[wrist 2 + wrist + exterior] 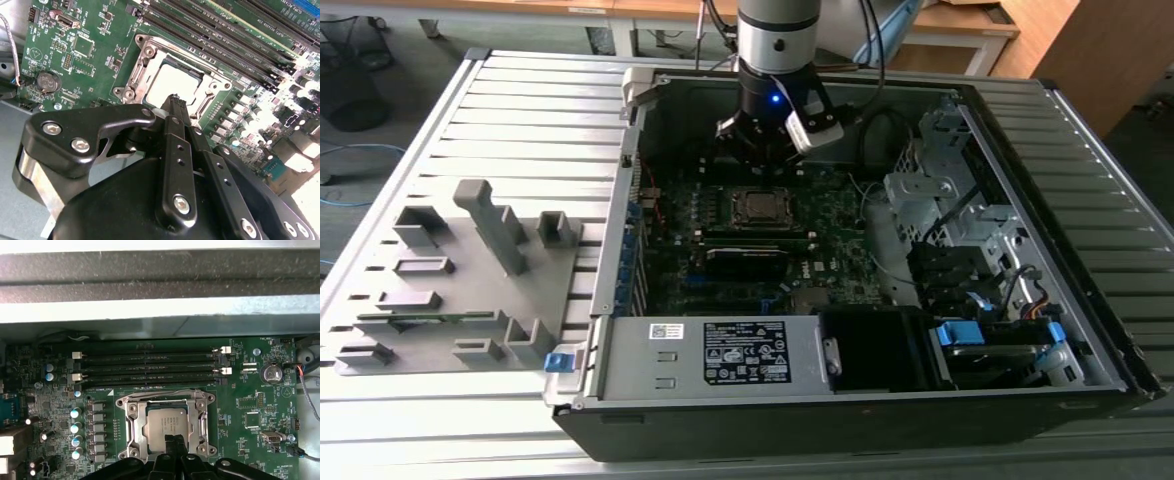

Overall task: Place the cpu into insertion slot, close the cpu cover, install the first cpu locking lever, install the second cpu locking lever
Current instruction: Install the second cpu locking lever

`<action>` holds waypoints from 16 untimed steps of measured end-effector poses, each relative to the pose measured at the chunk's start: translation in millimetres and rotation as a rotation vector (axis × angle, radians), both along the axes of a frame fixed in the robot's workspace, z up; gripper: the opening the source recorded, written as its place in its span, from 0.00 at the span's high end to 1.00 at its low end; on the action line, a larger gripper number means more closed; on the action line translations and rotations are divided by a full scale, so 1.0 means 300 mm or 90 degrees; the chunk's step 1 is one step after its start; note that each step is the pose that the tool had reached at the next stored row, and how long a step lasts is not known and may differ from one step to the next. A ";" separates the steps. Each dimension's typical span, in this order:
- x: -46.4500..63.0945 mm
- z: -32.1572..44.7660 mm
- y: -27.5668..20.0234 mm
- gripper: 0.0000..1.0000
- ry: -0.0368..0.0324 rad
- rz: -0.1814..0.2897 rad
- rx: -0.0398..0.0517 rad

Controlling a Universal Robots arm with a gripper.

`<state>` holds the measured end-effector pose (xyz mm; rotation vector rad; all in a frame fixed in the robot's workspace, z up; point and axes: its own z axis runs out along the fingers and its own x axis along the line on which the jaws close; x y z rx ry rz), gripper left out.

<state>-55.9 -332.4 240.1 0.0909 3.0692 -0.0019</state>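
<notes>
on the slatted desk the open computer case is sitting; my jaws, clenched and empty, are hovering over the chip lying in its socket; drifting down could be scratching it.

A robotics lab or workshop is showing here: an opened desktop computer case is lying on a ribbed metal worktable, a grey fixture tray is sitting beside it, and wooden desks are standing behind.
</notes>
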 end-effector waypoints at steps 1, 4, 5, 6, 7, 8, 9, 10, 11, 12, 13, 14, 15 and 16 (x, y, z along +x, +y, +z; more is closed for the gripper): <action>0.000 0.000 -0.002 0.90 -0.0001 0.000 0.0001; 0.000 0.000 -0.008 0.90 -0.0001 0.000 0.0001; 0.000 0.000 -0.010 0.90 0.0000 0.000 0.0000; 0.000 0.000 -0.011 0.90 0.0000 0.000 0.0001; 0.000 0.000 -0.013 0.90 0.0000 0.000 0.0000; 0.000 0.000 -0.015 0.90 -0.0001 0.000 0.0001; 0.000 0.000 -0.017 0.90 -0.0001 0.000 0.0001; 0.000 0.000 -0.019 0.90 0.0000 0.000 0.0000; 0.000 0.000 -0.021 0.90 0.0000 0.000 0.0000; 0.000 0.000 -0.024 0.90 0.0000 0.000 0.0000; 0.000 0.000 -0.027 0.90 -0.0001 0.000 0.0001; 0.000 0.000 -0.031 0.90 -0.0001 0.000 0.0001; 0.000 0.000 -0.033 0.90 -0.0001 0.000 0.0001; 0.000 0.000 -0.034 0.90 -0.0001 0.000 0.0001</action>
